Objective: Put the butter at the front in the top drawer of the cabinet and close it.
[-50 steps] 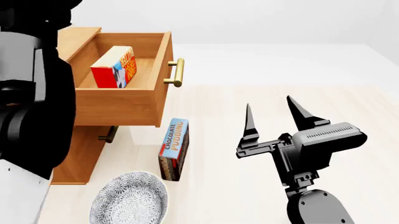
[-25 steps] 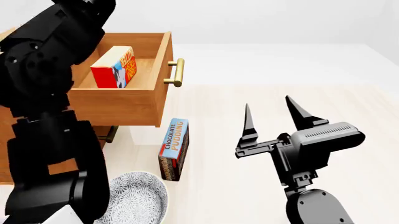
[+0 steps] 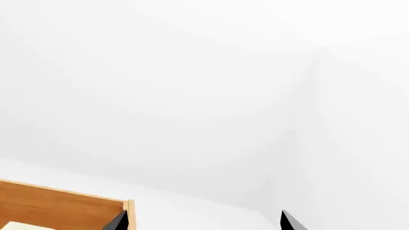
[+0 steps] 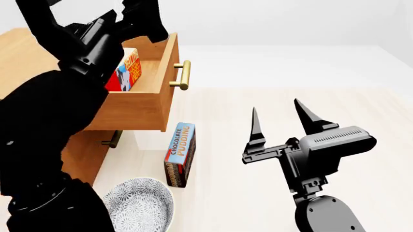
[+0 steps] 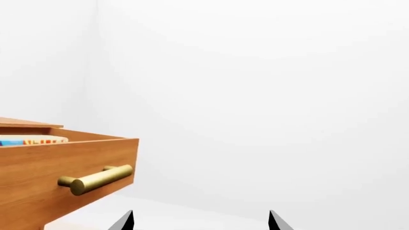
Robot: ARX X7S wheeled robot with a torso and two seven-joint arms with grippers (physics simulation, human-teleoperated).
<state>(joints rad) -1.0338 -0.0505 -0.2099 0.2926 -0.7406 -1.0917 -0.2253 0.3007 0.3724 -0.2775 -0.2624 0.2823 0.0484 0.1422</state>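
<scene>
Inside the pulled-out top drawer [image 4: 139, 104] of the cabinet [image 4: 81, 154], the butter [image 4: 129, 72] is standing on edge, partly hidden by the left arm. The left gripper [image 3: 201, 221] is showing only two spread fingertips, holding nothing. The right gripper [image 4: 279, 122] is hovering over the surface [image 4: 322, 92], released and empty, well apart from the brass handle [image 4: 184, 75]. Placing looks finished, so closing is the step in hand: the next move calls for clearing the left arm and pushing the drawer front squarely inward.
</scene>
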